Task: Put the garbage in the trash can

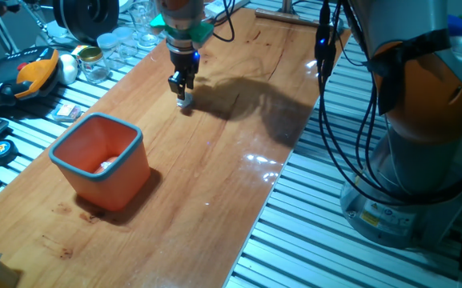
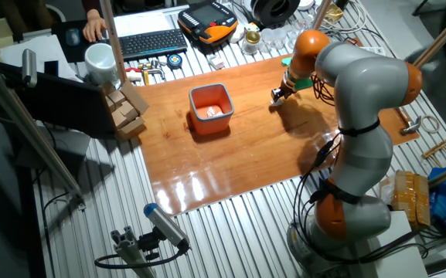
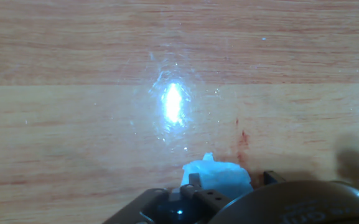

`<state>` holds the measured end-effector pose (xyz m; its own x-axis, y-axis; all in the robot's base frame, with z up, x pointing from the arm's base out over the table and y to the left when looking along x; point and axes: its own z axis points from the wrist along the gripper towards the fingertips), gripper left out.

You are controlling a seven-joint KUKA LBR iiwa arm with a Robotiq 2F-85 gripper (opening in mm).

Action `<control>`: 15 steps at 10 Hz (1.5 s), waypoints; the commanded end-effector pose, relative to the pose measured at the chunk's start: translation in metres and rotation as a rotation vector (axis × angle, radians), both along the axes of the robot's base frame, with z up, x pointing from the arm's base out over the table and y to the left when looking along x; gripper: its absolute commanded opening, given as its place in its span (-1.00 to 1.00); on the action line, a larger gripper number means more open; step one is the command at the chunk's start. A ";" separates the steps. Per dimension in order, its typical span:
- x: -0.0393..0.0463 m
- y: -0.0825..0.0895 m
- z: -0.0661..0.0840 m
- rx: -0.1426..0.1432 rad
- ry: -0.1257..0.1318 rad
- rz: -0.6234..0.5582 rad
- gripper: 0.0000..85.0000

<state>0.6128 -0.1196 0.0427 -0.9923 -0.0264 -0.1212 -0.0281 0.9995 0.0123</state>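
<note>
Gripper [image 1: 183, 98] is down at the far part of the wooden surface [image 1: 214, 192], fingers [image 1: 178, 84] pointing downward. A small white crumpled scrap [image 1: 184, 102], the garbage, sits at the fingertips, touching or just above the wood; which, I cannot tell. In the hand view the scrap [image 3: 219, 175] lies between the two dark fingers [image 3: 195, 186], close against them. Fingers are part open around the scrap, not gripping it.

Orange trash can [image 1: 102, 160] with light blue rim stands upright on the near left of the surface, well apart from the gripper. Something pale lies inside it at the bottom; too small to identify.

From the other fixed view: the trash can [image 2: 210, 110] sits near mid-surface, the gripper [image 2: 276, 96] to its right, the arm arching over from the right side.

Clear glass jars [image 1: 114, 44] cluster off the far left edge of the wood.
</note>
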 end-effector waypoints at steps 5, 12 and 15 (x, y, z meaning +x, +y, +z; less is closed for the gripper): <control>0.0002 -0.001 -0.002 0.007 0.005 0.034 -1.00; -0.0009 -0.002 0.002 0.018 0.002 0.043 -1.00; -0.0041 0.003 0.020 0.026 0.014 0.028 -1.00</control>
<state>0.6078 -0.1156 0.0650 -0.9932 -0.0486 -0.1059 -0.0532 0.9978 0.0403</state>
